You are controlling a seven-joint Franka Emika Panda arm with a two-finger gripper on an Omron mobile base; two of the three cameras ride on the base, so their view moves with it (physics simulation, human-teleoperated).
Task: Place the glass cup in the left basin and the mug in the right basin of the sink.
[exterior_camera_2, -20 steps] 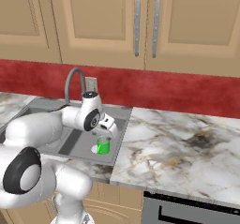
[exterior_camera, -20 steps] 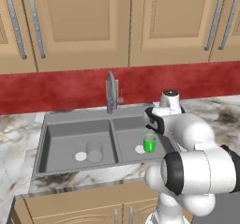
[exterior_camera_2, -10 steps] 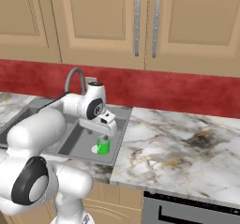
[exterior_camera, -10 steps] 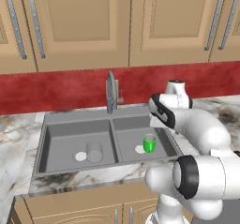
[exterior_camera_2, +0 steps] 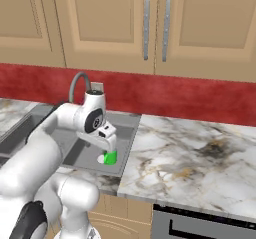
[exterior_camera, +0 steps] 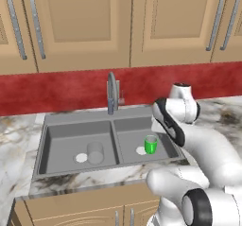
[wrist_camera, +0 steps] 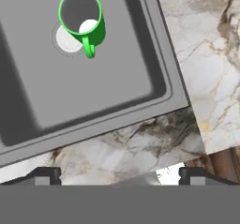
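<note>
Mug: small, bright green, cylindrical, with a little side handle (the handle is plainest from the hand camera). It stands upright in the right basin, just beside the round pale drain and partly over it as seen from above.
Glass cup: clear, colourless, no handle, about as tall as the mug. It stands upright in the left basin, just beside that bowl's pale drain.
Sink: dark grey, matte, two bowls with a central divider; a curved grey faucet rises behind the divider.
Gripper: spread wide, holding nothing; its two dark tips sit far apart above the sink's front rim and the marbled counter.
Arm: raised over the right side of the sink, apart from the mug.
</note>
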